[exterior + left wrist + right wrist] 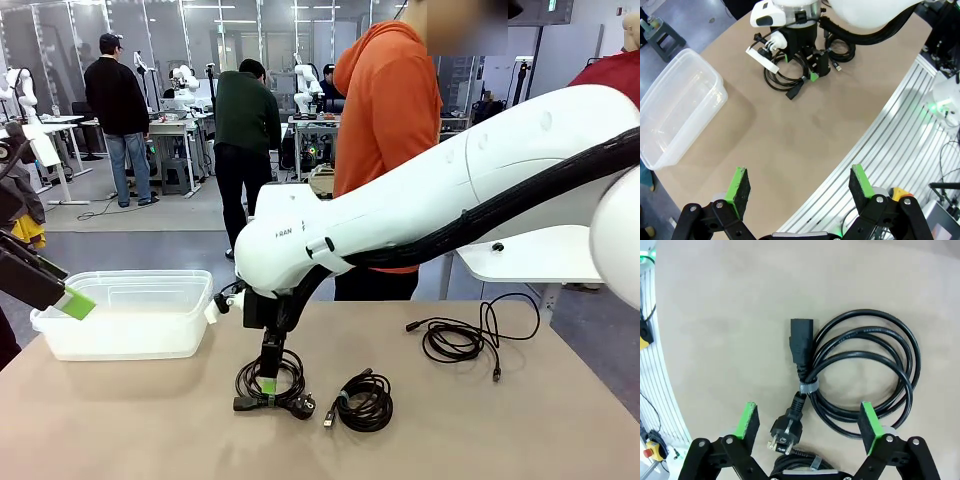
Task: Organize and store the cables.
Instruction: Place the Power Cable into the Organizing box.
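Note:
Three black cables lie on the tan table. A tied power cable coil [243,381] [774,80] [801,337] sits at the centre, with its plug ends toward me. My right gripper [268,378] [800,67] [810,422] hangs straight over it, open, its green pads on either side of the coil's tie and plug, holding nothing. A smaller tied coil [365,403] [840,50] lies just right of it. A loose, untied cable [465,340] sprawls farther right. My left gripper [70,300] [800,187] is open and empty above the table's left edge.
A clear plastic bin [120,345] [715,80] stands at the table's back left, with nothing visible inside. A person in an orange hoodie [390,100] stands at the far side. A ribbed metal rail [890,150] borders the table's near edge.

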Robot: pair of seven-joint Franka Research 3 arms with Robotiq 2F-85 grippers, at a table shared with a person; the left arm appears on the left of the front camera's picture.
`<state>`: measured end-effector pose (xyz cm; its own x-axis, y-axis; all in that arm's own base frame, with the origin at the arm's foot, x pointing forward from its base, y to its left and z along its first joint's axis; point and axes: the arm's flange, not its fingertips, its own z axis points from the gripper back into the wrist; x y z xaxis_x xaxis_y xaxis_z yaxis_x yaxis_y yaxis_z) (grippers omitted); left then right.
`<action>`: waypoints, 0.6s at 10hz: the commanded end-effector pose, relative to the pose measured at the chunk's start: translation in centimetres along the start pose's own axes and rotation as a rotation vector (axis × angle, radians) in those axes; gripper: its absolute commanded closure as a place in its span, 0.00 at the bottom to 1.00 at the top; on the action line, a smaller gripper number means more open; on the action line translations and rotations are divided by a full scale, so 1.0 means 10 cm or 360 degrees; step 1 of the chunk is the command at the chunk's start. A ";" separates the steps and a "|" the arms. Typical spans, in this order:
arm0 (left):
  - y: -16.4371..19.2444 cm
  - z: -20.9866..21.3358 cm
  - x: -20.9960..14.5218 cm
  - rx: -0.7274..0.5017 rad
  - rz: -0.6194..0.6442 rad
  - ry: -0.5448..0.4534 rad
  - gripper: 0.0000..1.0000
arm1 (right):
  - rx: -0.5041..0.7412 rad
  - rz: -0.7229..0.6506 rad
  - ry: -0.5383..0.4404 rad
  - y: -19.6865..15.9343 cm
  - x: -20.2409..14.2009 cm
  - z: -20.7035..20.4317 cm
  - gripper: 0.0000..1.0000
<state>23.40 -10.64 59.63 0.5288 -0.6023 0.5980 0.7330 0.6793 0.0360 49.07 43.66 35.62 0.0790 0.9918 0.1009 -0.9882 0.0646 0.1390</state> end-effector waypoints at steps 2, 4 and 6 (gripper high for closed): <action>0.01 -0.01 0.00 0.0006 -0.0009 0.0004 0.00 | -0.0062 0.0000 -0.0124 0.21 -0.50 0.40 0.00; 0.01 -0.01 0.00 0.0006 -0.0009 0.0004 0.00 | -0.0099 0.0023 -0.0215 0.31 -0.81 0.63 0.00; 0.01 -0.01 0.00 0.0006 -0.0009 0.0004 0.00 | -0.0098 0.0042 -0.0348 0.38 -1.28 1.04 0.00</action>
<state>23.41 -10.63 59.63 0.5288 -0.6021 0.5982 0.7330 0.6793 0.0357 47.39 33.38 44.52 0.0936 0.9619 0.2570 -0.9944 0.0778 0.0710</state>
